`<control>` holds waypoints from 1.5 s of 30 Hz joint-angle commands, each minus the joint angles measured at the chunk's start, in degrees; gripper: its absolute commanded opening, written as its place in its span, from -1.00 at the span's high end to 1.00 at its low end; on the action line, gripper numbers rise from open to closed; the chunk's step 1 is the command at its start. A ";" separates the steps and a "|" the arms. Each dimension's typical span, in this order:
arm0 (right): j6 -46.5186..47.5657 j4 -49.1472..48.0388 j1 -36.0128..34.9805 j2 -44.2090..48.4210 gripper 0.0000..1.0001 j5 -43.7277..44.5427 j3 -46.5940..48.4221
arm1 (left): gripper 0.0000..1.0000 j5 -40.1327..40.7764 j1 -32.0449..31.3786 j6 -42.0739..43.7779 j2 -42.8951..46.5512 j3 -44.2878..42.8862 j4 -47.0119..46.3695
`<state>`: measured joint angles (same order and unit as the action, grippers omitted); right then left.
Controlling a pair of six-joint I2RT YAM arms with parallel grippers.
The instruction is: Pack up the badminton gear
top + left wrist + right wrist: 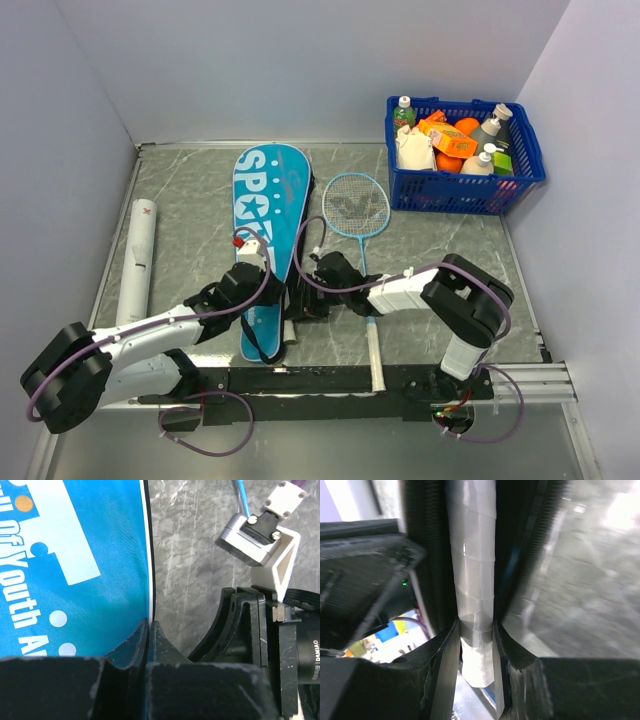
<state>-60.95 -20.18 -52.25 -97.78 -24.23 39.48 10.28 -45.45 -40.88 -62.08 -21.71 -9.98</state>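
The blue bag lettered SPORT lies flat mid-table. My left gripper is shut on the bag's right edge, seen up close in the left wrist view beside the blue cloth. My right gripper is shut on a white-taped racket handle that lies between black zipper edges; the rest of that racket is hidden. A second blue-and-white racket lies right of the bag, its handle toward the near edge. The white tube with the red mark lies at the left. No shuttlecocks show.
A blue mesh basket full of bottles and packets stands at the back right. Walls close in the table on the left, back and right. The black rail with the arm bases runs along the near edge. My right gripper's body sits close beside the left one.
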 commanded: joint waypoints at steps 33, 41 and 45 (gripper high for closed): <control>3.03 -26.67 3.82 -11.74 0.34 -10.22 9.83 | 0.98 -6.95 -0.43 -9.92 16.03 6.68 -2.77; 5.49 -22.18 4.09 -9.28 0.10 -8.12 5.87 | 0.98 -6.42 -0.43 -11.15 15.86 7.21 -4.17; 4.44 -23.14 4.17 -10.50 0.11 -7.94 5.25 | 0.96 -3.88 -0.43 -11.15 16.12 5.81 0.11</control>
<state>-57.12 -37.43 -47.94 -109.95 -34.20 44.77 8.29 -45.12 -50.17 -46.98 -14.48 -10.98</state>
